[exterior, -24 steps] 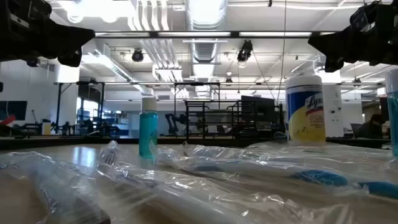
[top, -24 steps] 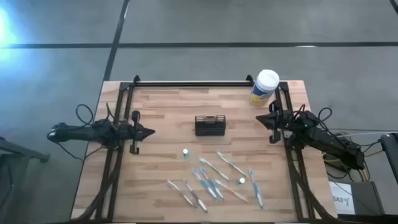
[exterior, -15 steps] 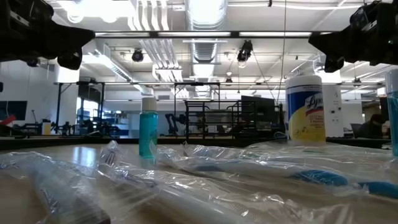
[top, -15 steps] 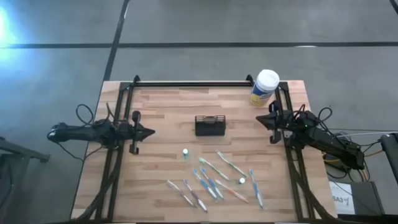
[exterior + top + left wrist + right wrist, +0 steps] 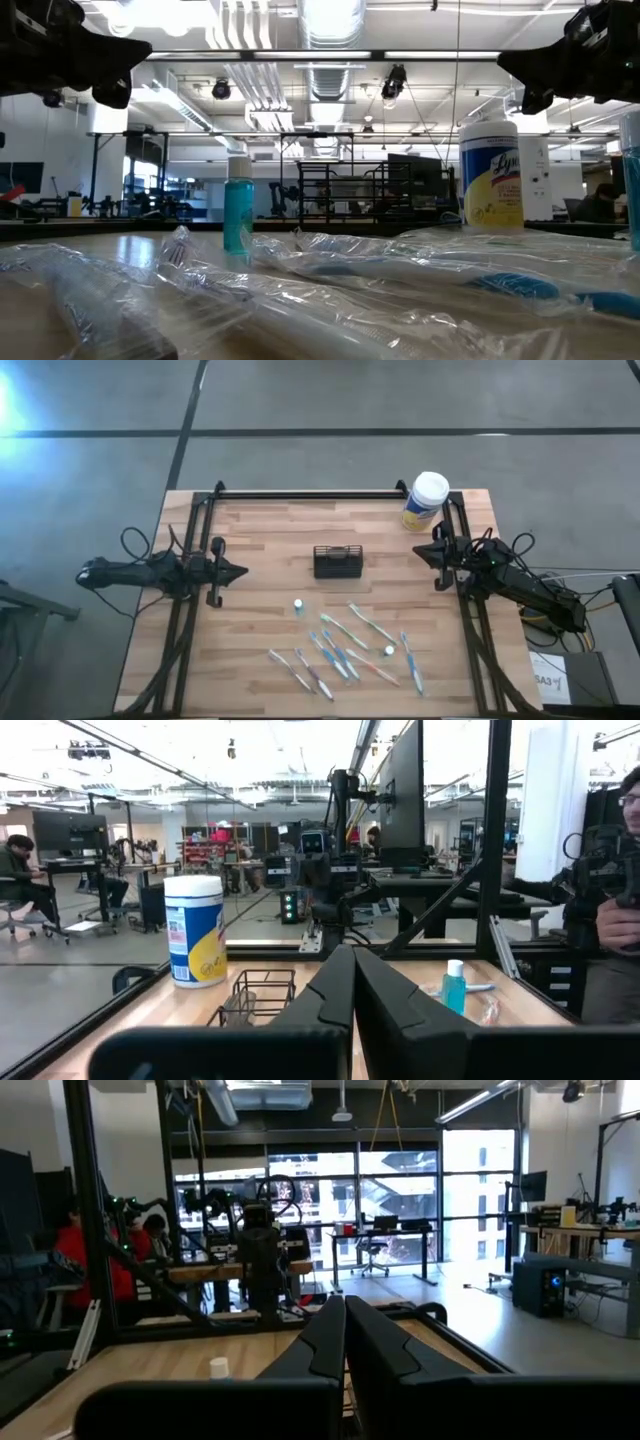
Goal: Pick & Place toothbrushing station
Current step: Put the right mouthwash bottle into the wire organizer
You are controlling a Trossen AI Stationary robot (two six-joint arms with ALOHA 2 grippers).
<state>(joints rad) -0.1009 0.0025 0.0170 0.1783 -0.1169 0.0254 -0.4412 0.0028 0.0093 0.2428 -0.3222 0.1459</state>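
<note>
Eyeballing the setup: nothing picked up yet, both my arms are parked at the table's sides.
Caddy spot: the toothbrushing station (image 5: 337, 562), a little black mesh caddy, sits upright near the middle of the wooden table (image 5: 260, 530), on bare wood with nothing touching it.
Caddy axis: its long side runs left-right across the table, so the short ends face my two arms.
Brushes: the wrapped toothbrushes (image 5: 345, 645) are scattered on the near side of the caddy, well apart from it, with a small teal bottle (image 5: 298, 605) between them and the caddy, a bit to my left.
Canister: the yellow wipes canister (image 5: 426, 501) stands at the far right corner, not part of the job as far as I can tell.
Left tool: my left gripper (image 5: 238, 571) hangs over the left edge with its fingers pressed together, pointing straight at the caddy's left end, holding nothing.
Right tool: my right gripper (image 5: 420, 550) is over the right edge, fingers also together and empty, aimed inward.
Nearer arm: honestly close to a tie; the right tip looks a touch nearer, my guess only.
Next move needs: whichever arm goes has to spread its fingers first, then come in and down over a caddy wall.
</note>
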